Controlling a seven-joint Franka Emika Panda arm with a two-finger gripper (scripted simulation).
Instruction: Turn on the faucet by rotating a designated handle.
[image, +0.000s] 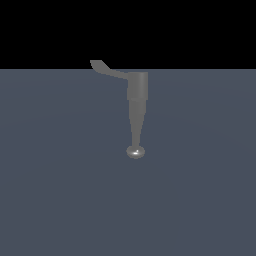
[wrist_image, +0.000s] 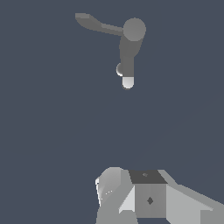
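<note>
The grey faucet (image: 137, 87) stands in the middle of the exterior view, its long spout ending in a shiny knob (image: 135, 151). The thin flat handle (image: 107, 70) sticks out from the body toward the exterior view's left, paddle tip outermost. In the wrist view I see the faucet (wrist_image: 134, 29) from above, with the handle (wrist_image: 94, 24) out to one side. My gripper (wrist_image: 129, 175) shows only in the wrist view. Its fingers sit close together with no gap between them, holding nothing, well apart from the faucet. The gripper is out of sight in the exterior view.
A flat dark grey-blue floor (image: 60, 175) spreads all around the faucet. A black background lies beyond its far edge. No other objects show.
</note>
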